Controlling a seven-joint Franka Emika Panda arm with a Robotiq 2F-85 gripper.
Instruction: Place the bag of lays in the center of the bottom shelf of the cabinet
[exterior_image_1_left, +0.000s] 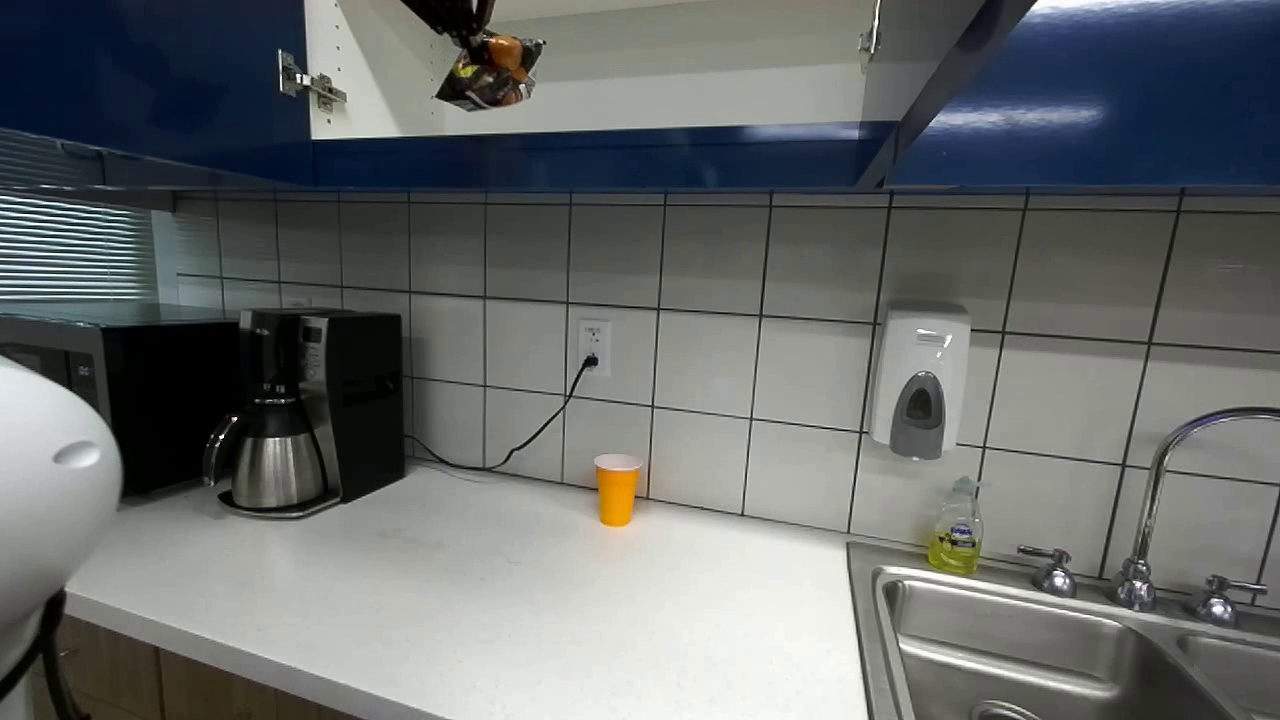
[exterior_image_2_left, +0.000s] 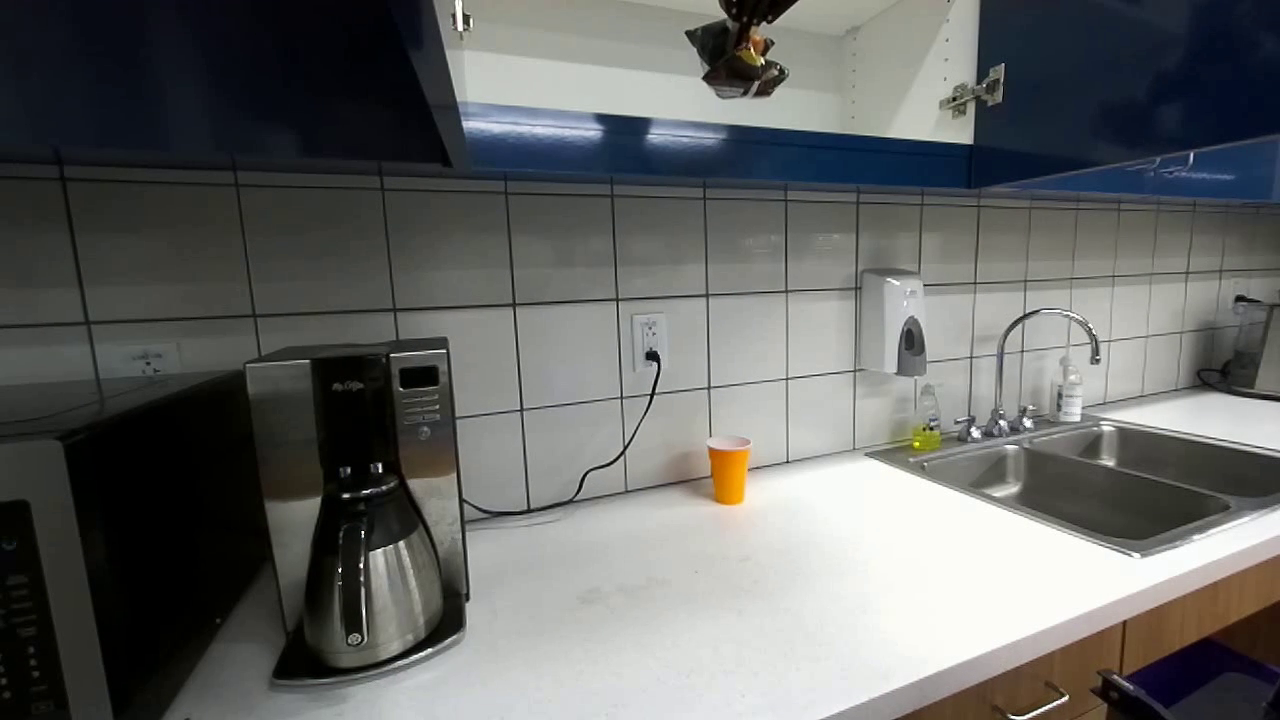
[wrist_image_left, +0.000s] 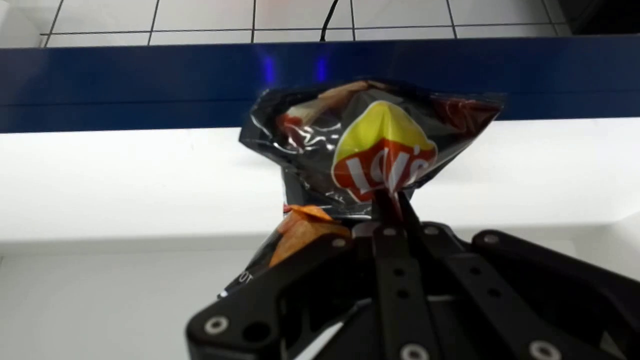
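Observation:
The bag of lays, a dark crinkly packet with a yellow-red logo, hangs from my gripper in both exterior views (exterior_image_1_left: 487, 78) (exterior_image_2_left: 738, 66). In the wrist view the bag (wrist_image_left: 320, 135) is bunched between the fingertips. My gripper (wrist_image_left: 392, 202) is shut on it; its fingers also show in an exterior view (exterior_image_1_left: 468, 30). The blue cabinet (exterior_image_1_left: 600, 158) is open, and the bag is at its opening, above the front edge's height. I cannot tell how far in it is. The white bottom shelf (wrist_image_left: 125, 185) shows in the wrist view; its top is hidden in both exterior views.
Open blue doors flank the opening, one on the hinge side (exterior_image_1_left: 150, 80) and one opposite (exterior_image_1_left: 1090, 90). Below on the counter (exterior_image_1_left: 500, 600) stand an orange cup (exterior_image_1_left: 617, 492), a coffee maker (exterior_image_1_left: 360, 400) and a microwave (exterior_image_1_left: 170, 390), with a sink (exterior_image_1_left: 1000, 640) beside them.

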